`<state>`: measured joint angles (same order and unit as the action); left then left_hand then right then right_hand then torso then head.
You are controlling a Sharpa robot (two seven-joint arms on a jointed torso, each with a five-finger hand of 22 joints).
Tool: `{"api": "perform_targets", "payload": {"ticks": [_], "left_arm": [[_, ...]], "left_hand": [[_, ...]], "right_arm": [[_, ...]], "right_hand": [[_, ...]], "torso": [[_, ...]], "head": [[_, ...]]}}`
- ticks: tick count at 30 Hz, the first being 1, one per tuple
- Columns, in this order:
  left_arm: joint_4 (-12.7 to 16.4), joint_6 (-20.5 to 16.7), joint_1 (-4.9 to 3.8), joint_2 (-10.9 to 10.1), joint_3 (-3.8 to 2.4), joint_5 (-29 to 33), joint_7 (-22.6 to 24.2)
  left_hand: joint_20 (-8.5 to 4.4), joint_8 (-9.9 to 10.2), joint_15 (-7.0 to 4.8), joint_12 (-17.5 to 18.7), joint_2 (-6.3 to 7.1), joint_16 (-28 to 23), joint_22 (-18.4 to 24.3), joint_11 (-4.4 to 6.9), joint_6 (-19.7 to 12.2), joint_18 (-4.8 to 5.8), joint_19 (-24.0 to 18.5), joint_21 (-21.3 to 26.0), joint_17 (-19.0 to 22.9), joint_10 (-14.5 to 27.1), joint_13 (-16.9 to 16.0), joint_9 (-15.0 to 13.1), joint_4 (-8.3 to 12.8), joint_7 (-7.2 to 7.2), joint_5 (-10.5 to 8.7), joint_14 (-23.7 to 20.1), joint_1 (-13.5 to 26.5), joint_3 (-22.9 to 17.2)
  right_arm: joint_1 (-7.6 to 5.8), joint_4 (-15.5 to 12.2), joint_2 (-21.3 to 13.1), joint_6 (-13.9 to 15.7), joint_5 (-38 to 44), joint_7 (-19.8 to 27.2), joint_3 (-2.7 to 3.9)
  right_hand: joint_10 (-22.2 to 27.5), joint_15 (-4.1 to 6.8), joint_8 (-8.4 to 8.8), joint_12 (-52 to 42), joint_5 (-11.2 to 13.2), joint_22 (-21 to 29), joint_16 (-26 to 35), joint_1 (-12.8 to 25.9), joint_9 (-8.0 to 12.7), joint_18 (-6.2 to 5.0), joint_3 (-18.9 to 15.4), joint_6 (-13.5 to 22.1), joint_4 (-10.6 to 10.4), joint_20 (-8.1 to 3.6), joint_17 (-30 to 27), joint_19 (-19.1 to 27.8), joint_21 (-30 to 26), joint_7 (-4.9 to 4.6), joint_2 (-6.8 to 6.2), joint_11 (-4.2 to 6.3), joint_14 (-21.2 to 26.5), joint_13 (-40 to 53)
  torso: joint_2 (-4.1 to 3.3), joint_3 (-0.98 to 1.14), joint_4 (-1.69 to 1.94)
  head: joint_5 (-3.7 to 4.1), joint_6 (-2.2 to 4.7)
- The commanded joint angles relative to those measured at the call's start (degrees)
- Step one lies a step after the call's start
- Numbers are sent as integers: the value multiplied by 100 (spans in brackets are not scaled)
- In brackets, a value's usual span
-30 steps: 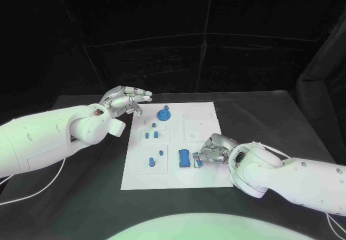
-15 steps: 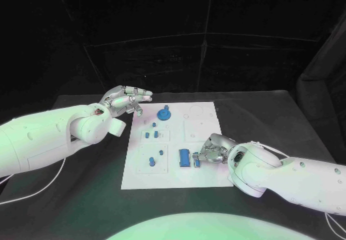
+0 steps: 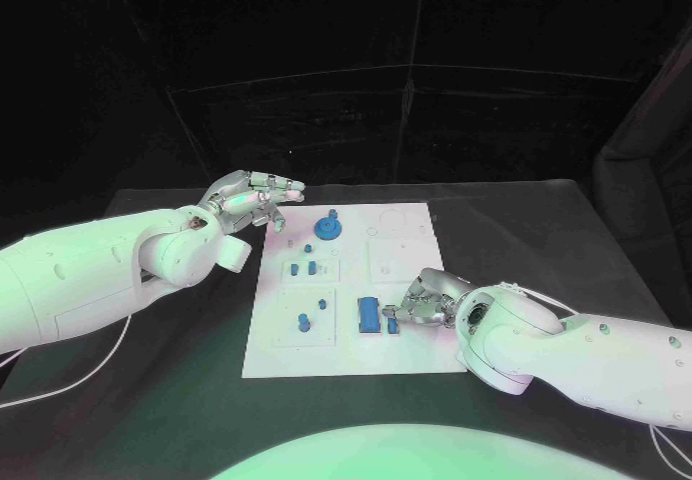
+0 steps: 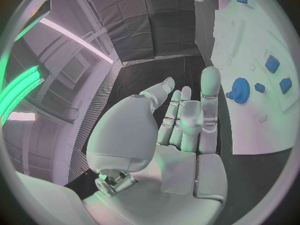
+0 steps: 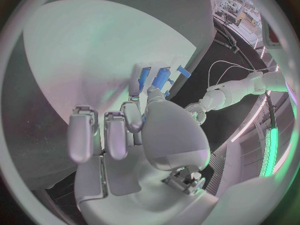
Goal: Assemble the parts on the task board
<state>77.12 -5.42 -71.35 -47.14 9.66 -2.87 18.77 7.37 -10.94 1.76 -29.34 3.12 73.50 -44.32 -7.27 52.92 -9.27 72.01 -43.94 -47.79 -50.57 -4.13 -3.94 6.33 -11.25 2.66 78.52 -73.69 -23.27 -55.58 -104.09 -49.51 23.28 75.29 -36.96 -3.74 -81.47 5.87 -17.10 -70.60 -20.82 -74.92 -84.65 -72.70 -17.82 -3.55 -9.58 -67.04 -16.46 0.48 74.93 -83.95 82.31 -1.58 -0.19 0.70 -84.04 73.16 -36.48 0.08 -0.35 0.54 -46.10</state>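
White task board [image 3: 411, 345] lies at the middle of the black table [image 3: 577, 240], carrying the blue parts. A blue gear [image 3: 329, 230] stands near the far edge of the board, small blue pieces [image 3: 300, 269] sit in recesses behind mid-board, one blue peg [image 3: 304, 322] stands in a near recess, and a blue rectangular block [image 3: 371, 316] lies near the right hand.

Left hand [image 3: 257, 203]: held above the table just beyond the board's far left corner, fingers apart and slightly curled, nothing in it. In the left wrist view the fingers [image 4: 209, 97] point upward, with the gear [image 4: 240, 89] off to the right, untouched.

Right hand [image 3: 423, 300]: held above the near right part of the board, fingers curled in beside the rectangular block. A small blue part [image 3: 395, 322] sits at the fingertips; whether it is pinched or only touched cannot be determined. In the right wrist view the fingertips [image 5: 152, 91] appear close to the blue pieces [image 5: 161, 77] on the board.

No legible writing or brand marks are visible.

Compared with half a second ago, both hands and all parts occupy the same positions.
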Motion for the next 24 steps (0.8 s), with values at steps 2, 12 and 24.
{"api": "perform_targets", "payload": {"ticks": [2, 12, 24], "left_arm": [[3, 70, -9, 5, -4, 19, 12], [-8, 74, -9, 13, -4, 19, 11], [-20, 77, -8, 23, -4, 19, 9]], "left_hand": [[5, -35, 9, -21, 11, 21, 8, 15, -30, -78, -52, 27, 8, 41, 6, 1, 20, -5, 16, -33, 27, 8], [7, -40, 12, -27, 11, 24, 12, 11, -40, -79, -55, 33, 17, 57, 9, 2, 21, -9, 16, -37, 35, 16], [7, -40, 12, -27, 11, 24, 12, 11, -40, -79, -55, 33, 17, 57, 9, 2, 21, -9, 16, -37, 35, 16]], "right_arm": [[-3, -13, -1, -63, 29, 76, 0], [-3, -3, -71, 103, 75, 252, 0], [-4, 44, -206, -23, 109, 474, 1]], "right_hand": [[-222, -2, -46, -38, 809, -491, -20, 334, -49, 105, -239, 14, -8, -9, 653, -195, 9, -31, -21, 157, -428, 251], [-189, -6, -54, 43, 913, -452, 6, 521, -94, 94, -390, 64, 2, -8, 617, -176, -24, -38, -95, 150, -420, 210], [-133, -13, -52, 136, 727, -426, 23, -360, -154, 88, -210, 165, 490, -1, 601, -158, -52, -55, -1, 140, -416, 172]], "torso": [[2, 0, -5], [-1, 1, 3], [6, 1, -7]], "head": [[6, -6], [16, 0], [12, 18]]}}
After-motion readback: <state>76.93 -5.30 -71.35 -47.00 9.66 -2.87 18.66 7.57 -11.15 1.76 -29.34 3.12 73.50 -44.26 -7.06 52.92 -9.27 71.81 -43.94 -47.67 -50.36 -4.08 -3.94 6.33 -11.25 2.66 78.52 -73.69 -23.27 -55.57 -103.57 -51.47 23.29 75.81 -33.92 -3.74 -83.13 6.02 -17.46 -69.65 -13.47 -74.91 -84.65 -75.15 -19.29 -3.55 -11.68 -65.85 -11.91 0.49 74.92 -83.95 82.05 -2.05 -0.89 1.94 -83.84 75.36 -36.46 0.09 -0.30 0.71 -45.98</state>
